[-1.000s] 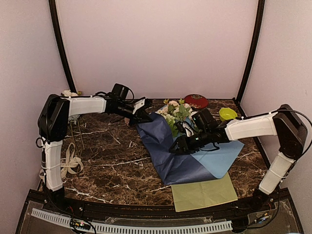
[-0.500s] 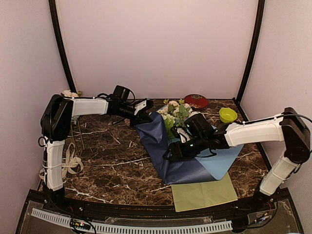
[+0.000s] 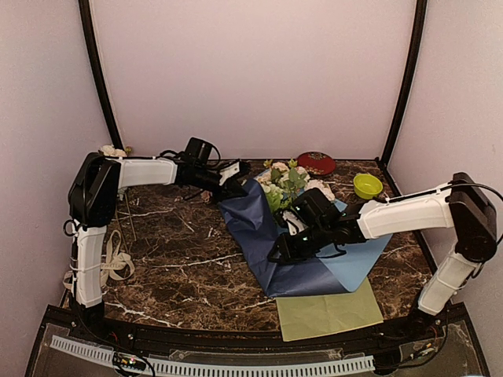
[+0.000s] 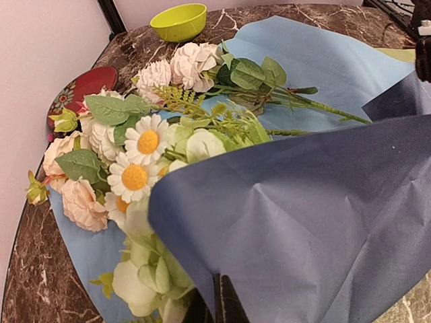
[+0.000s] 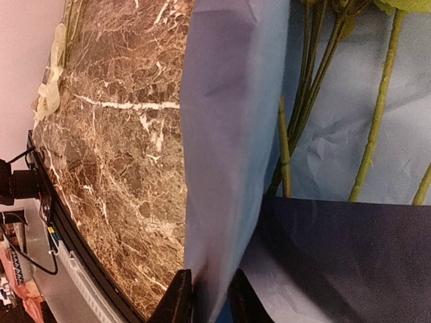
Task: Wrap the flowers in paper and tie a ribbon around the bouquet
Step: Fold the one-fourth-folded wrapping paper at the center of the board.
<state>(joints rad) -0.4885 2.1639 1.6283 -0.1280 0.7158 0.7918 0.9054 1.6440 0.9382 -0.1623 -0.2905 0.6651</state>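
The flowers lie on the paper, heads toward the back; daisies, pink roses and green leaves fill the left wrist view. The paper's dark face is folded up over the blooms. My left gripper is shut on its far corner. At the paper's near left edge, my right gripper is closing on a raised fold between its narrow jaws, beside the green stems. The ribbon lies loose at the table's left edge.
A yellow-green sheet lies at the near edge, partly under the paper. A lime bowl and a red round tin sit at the back right. Dark marble table.
My right gripper slid left and nearer along the paper's edge and began closing on the fold. The left gripper shifted slightly right with its corner of paper.
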